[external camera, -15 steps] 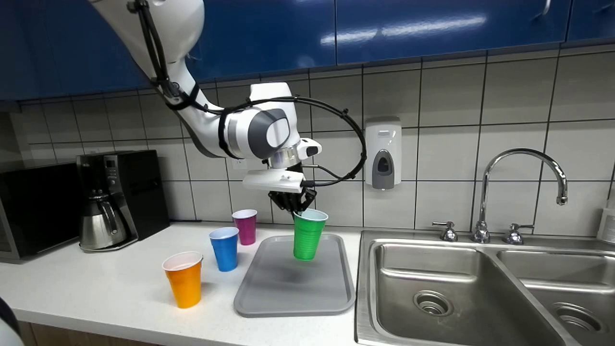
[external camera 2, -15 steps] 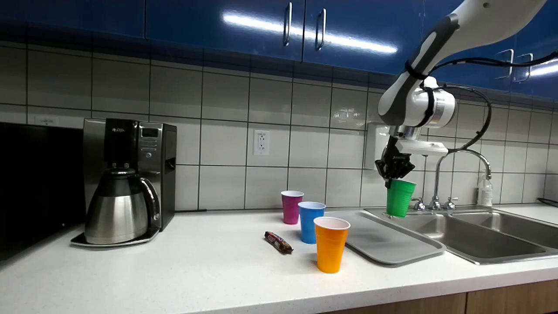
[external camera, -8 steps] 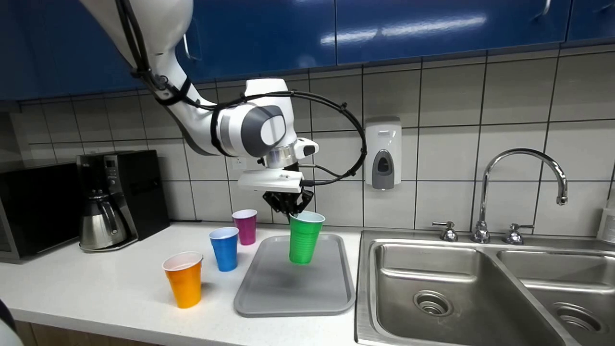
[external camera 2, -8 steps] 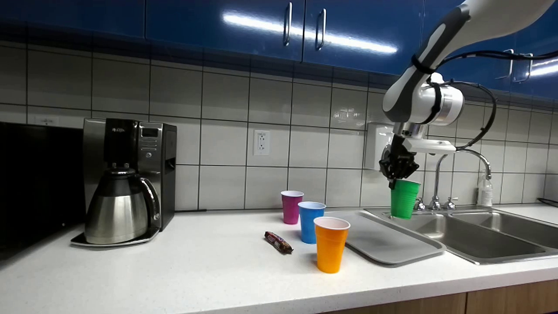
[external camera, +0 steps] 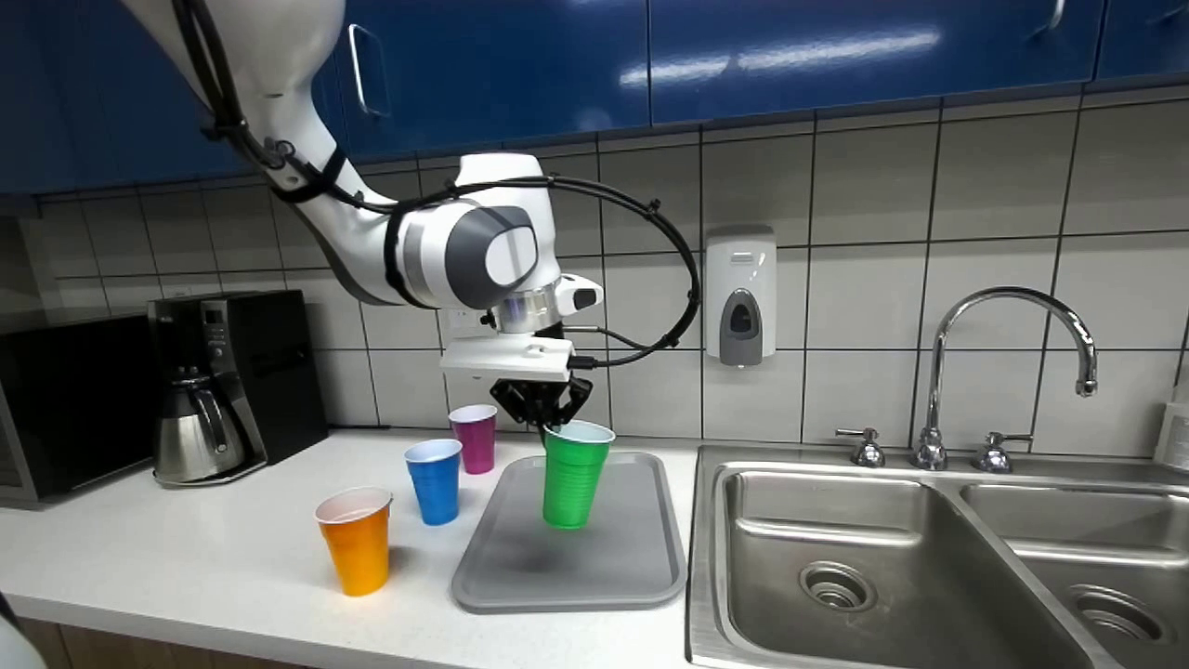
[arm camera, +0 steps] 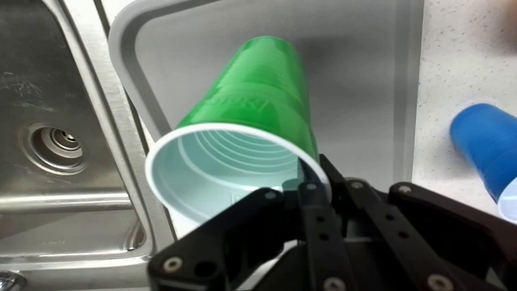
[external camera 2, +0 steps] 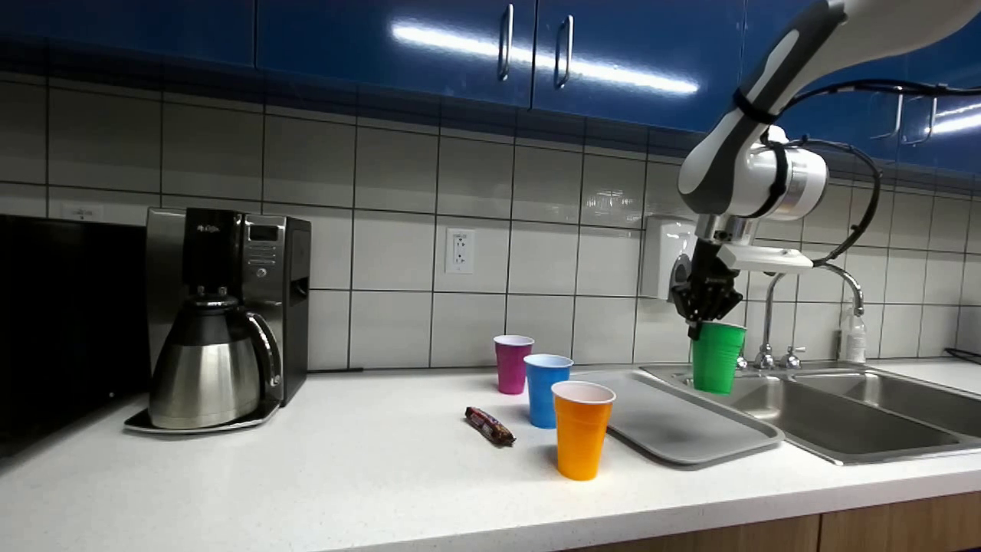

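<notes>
A green plastic cup [external camera: 573, 483] hangs from my gripper [external camera: 546, 427], mouth up and slightly tilted. My gripper is shut on the cup's rim, one finger inside the wall and one outside. The same grip shows in the other exterior view, with the gripper [external camera 2: 694, 330] at the left side of the green cup [external camera 2: 717, 360]. In the wrist view the fingers [arm camera: 317, 178] pinch the near right rim of the cup [arm camera: 258, 97], whose pale inside looks empty. The cup is held above a grey tray [external camera: 613, 576], which shows a soft shadow.
Left of the tray stand a blue cup [external camera: 435, 483], a magenta cup [external camera: 476, 444] and an orange cup [external camera: 360, 553]. A brown wrapped bar [external camera 2: 490, 426] lies beside them. The steel sink [external camera: 708, 557] with its faucet [external camera: 1022, 293] adjoins the tray. A coffee maker [external camera 2: 276, 307] stands farther off.
My gripper has carried the green cup a little nearer the tray's front. The grip on the rim looks unchanged. The other cups and the tray have not moved.
</notes>
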Available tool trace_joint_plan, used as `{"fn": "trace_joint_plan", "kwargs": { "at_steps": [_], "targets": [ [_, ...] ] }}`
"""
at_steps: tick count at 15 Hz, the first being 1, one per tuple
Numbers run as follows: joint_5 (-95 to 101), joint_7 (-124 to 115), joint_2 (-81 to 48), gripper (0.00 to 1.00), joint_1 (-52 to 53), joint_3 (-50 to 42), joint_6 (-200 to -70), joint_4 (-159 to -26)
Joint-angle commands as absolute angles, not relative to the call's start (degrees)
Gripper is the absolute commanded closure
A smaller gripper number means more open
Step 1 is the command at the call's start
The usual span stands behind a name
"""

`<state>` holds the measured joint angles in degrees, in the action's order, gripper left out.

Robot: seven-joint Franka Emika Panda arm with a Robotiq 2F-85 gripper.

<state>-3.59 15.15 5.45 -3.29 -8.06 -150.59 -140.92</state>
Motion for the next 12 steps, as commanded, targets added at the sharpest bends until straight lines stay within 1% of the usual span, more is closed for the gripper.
{"fn": "trace_joint_plan", "kwargs": {
  "at_steps": [1, 12],
  "targets": [
    [-1.4, 15.4, 8.7, 0.99, -3.6, -7.2, -150.1, -144.0],
    [8.8, 10.2, 9.2, 0.99, -3.9, -4.4, -155.7, -148.6]
  ]
}}
